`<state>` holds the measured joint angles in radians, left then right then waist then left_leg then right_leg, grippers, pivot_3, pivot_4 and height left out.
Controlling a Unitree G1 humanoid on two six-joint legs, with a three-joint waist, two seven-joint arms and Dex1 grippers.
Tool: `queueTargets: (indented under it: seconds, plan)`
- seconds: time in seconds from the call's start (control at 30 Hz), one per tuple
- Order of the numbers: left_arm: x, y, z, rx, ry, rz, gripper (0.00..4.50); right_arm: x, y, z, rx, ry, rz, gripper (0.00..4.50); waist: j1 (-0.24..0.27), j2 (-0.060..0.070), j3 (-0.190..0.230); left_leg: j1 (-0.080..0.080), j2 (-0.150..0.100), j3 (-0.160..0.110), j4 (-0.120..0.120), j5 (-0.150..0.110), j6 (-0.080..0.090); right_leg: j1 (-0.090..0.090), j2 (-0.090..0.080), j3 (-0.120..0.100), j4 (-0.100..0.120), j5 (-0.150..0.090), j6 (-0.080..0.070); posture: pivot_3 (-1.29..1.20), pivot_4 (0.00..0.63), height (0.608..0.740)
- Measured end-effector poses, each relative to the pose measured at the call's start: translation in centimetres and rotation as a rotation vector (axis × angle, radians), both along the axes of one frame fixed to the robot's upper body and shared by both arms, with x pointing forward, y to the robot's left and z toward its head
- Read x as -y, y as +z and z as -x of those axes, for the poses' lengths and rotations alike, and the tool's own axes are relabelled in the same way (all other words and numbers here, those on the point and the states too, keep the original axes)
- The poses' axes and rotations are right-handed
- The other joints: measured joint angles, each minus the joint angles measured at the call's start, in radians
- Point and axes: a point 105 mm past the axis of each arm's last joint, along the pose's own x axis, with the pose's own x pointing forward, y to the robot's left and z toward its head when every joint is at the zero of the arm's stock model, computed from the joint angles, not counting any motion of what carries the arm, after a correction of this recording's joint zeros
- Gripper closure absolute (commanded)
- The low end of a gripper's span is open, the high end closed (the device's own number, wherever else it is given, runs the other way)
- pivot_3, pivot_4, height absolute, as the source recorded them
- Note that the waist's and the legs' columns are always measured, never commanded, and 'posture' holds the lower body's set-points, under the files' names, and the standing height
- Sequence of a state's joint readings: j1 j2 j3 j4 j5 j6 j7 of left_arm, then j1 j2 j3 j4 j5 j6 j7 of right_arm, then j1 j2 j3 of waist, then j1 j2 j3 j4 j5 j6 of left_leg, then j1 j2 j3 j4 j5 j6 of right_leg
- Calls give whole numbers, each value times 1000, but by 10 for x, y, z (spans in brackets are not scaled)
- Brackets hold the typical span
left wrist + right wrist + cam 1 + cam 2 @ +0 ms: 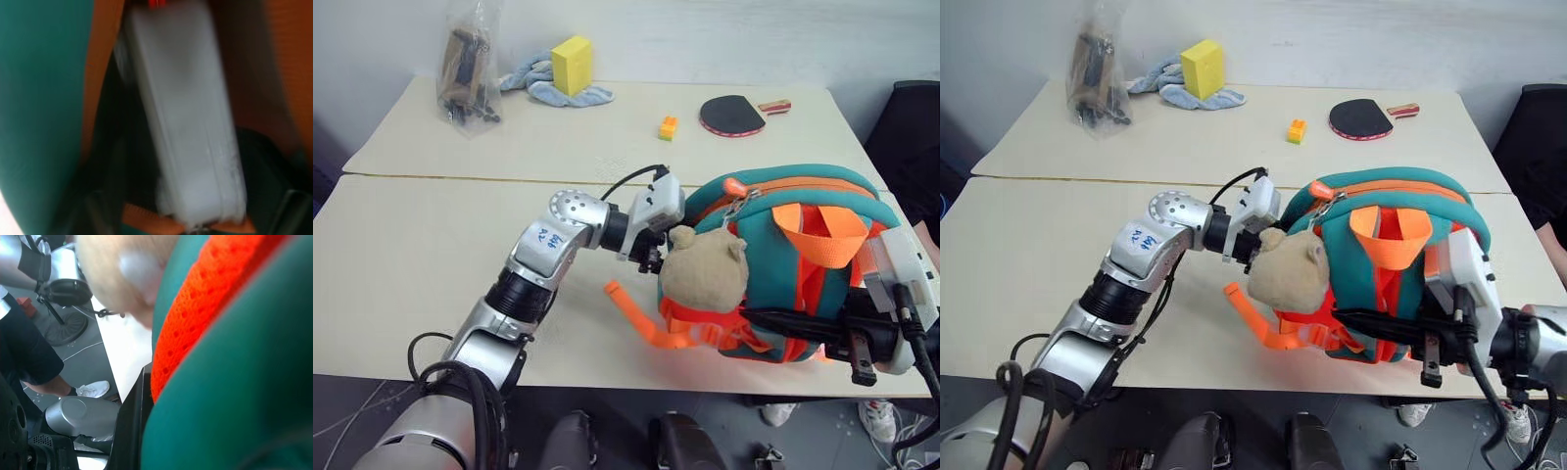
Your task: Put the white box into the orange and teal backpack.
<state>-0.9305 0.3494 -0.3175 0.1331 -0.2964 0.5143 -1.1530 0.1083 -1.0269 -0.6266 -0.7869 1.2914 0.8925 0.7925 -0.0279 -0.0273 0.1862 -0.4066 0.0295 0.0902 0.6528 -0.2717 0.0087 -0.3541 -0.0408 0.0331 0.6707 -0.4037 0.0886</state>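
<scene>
Left gripper (656,262) is reaching into the orange and teal backpack's (759,245) opening; finger state cannot be told. White box (183,112) is lying inside, directly ahead of its fingers, long axis running away from them. Right gripper (783,323) is clamped on the backpack's near side.

The backpack (783,259) stands on the near table (401,284), at its front right. A plush toy (703,271) hangs against the backpack's left side. The box (188,122) sits inside the backpack. Behind the backpack, on the far table (607,132): a paddle (732,115) directly behind, a small block (668,127) left of the paddle, then a sponge (572,65) on a cloth (558,88), and a bag (468,69) farthest left.
</scene>
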Motion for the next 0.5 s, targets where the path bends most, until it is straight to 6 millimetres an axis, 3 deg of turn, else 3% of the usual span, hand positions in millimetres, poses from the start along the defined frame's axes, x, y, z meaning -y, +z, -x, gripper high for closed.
queueTargets:
  seconds: [0.07,0.2,0.33,0.4,0.5]
  plan:
    - [-16,5,-4,-9,20,0,27,0,-2,0,-7,-12,-6,4500,-1,0,0,0,0,0,0,0,0,0,0,0,0,0,0,0,150,740]
    - [-60,23,-13,-53,75,30,27,1,-3,-1,1,-30,-11,4500,0,0,0,1,0,0,0,1,-1,0,0,0,1,0,0,0,150,740]
    - [-92,49,2,-95,-4,76,27,1,-5,-2,0,-41,-6,4500,3,0,0,0,0,0,0,1,-1,0,-1,-1,0,0,0,0,150,740]
    - [-96,66,11,-124,-52,129,27,1,-5,-2,0,-41,-7,4500,5,0,0,0,0,-1,1,0,-1,1,-1,-1,0,0,0,0,150,740]
    - [-85,87,32,-129,-166,178,27,0,-6,-3,0,-36,-10,4500,6,0,0,0,-1,-2,1,0,0,3,-1,-2,-2,0,0,0,150,740]
